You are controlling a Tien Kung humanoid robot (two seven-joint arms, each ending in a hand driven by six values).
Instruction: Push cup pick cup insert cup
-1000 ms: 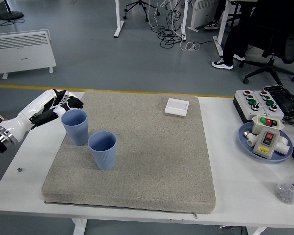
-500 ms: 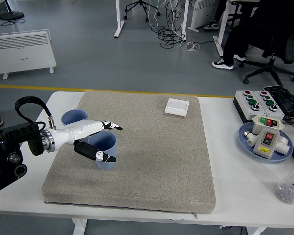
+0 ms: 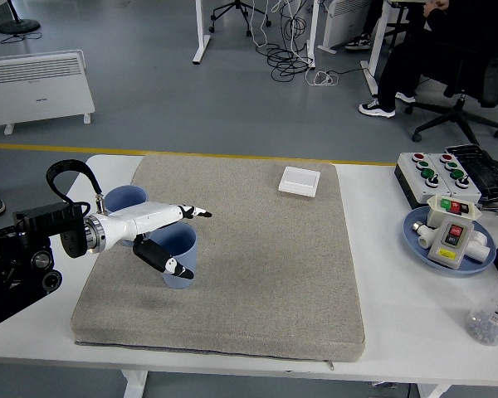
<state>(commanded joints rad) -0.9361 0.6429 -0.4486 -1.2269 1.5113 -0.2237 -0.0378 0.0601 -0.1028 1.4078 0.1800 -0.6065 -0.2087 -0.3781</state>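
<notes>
Two blue ribbed cups stand upright on the grey mat (image 3: 266,265). The far cup (image 3: 116,198) sits near the mat's left edge, partly hidden behind my left forearm. The near cup (image 3: 187,249) stands just right of it and closer to me. My left hand (image 3: 196,244) reaches in from the left and brackets the near cup: its white fingers (image 3: 195,213) stretch straight along the cup's far rim, and the thumb (image 3: 170,264) lies across its front wall. The fingers look spread, not clamped. No right hand is visible.
A small white square box (image 3: 300,180) lies at the mat's far edge. On the right of the table are a button box (image 3: 436,170), a blue plate (image 3: 415,240) holding a switch unit (image 3: 452,236), and a jar (image 3: 491,319). A person (image 3: 432,50) sits beyond the table.
My left hand has left the far cup's left side and swung right to straddle the near cup. In the last half second it only shifted slightly. Neither cup has moved.
</notes>
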